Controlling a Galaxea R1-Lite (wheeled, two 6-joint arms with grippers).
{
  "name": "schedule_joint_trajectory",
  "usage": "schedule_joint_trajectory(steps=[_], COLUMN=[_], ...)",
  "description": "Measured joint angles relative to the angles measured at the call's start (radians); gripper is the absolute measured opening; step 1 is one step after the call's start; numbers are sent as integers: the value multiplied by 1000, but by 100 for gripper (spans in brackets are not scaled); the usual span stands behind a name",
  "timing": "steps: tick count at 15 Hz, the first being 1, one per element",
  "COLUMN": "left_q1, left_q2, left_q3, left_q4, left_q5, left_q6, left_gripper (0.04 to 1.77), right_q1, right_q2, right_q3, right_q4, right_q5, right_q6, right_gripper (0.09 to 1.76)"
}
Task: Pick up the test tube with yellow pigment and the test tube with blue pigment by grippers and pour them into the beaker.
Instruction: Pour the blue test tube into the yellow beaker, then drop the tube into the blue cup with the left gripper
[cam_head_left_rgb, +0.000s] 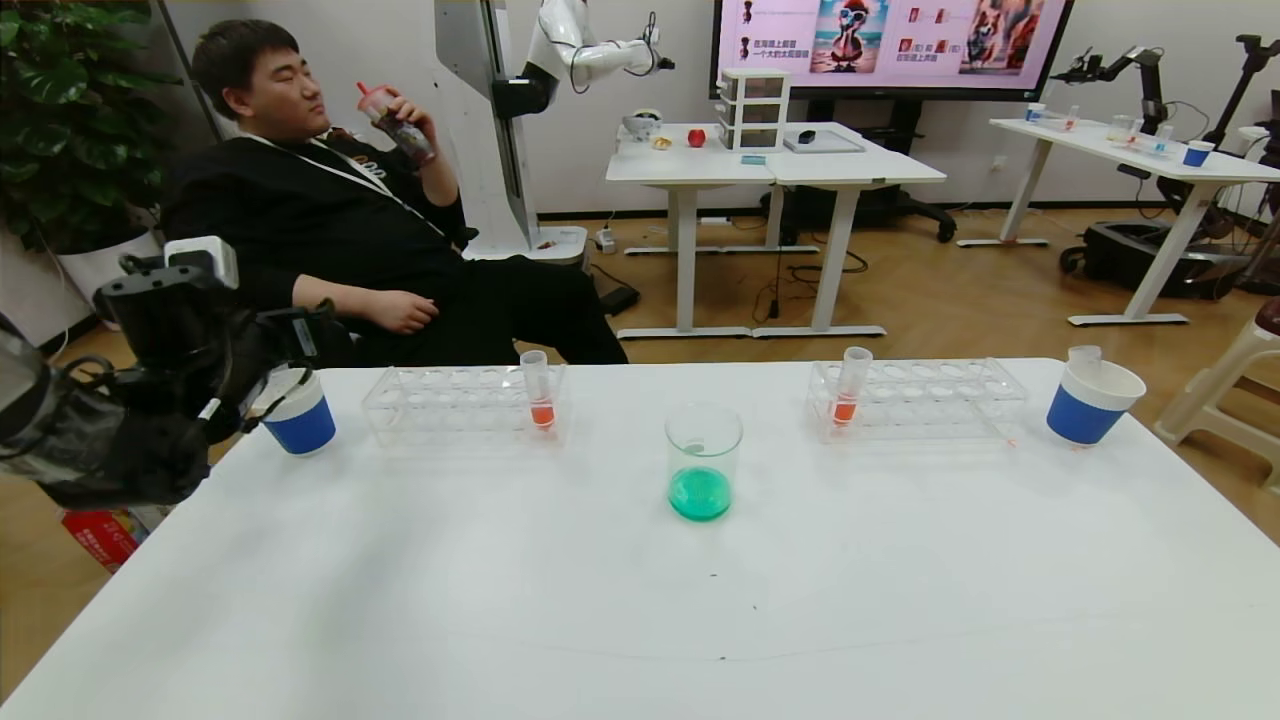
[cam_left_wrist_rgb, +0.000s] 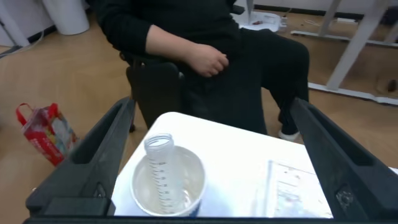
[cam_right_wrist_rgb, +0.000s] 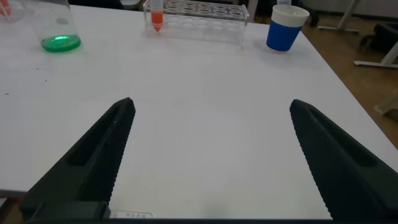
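Note:
The beaker stands mid-table with green liquid in its bottom; it also shows in the right wrist view. No tube with yellow or blue liquid shows. A clear empty tube stands in the left paper cup. Another clear tube stands in the right paper cup. My left gripper is open and empty by the left cup, its fingers spread either side above it. My right gripper is open and empty above bare table, out of the head view.
Two clear racks stand at the back, each holding one orange-red tube. A seated person is close behind the table's far left edge. The right wrist view shows the right rack and cup.

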Motion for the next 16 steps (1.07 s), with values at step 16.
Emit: schedule_joint_trajectory(steps=[16], left_q1=[-291], left_q2=[-990], left_q3=[175], left_q4=[702], left_q5=[-29], left_q6=[49], left_gripper=[175], right_q1=[0], right_q2=[0], right_q3=[0], right_q4=[0], right_q5=[0], right_q6=[0], right_gripper=[174])
